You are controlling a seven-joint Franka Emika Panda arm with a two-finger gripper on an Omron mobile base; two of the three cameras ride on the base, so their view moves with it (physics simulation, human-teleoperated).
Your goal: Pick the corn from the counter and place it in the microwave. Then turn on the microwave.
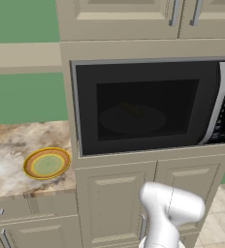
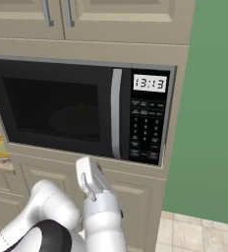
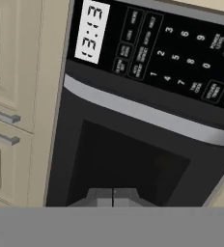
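The corn lies inside the microwave, dimly visible through the dark glass as a small shape on the turntable plate. The door is closed, so placement appears complete and the start step remains.

The gripper has its jaws together with nothing between them. In the hand view the 2 fingertips meet in front of the door glass; the silver handle lies between the jaws and the button panel.

In the right base view the panel sits at the microwave's right end, under the clock display, above and to the right of the hand. The green wall beside the cabinet leaves open room on that side.

The plate rests on the countertop, well to the left and clear of the reach.
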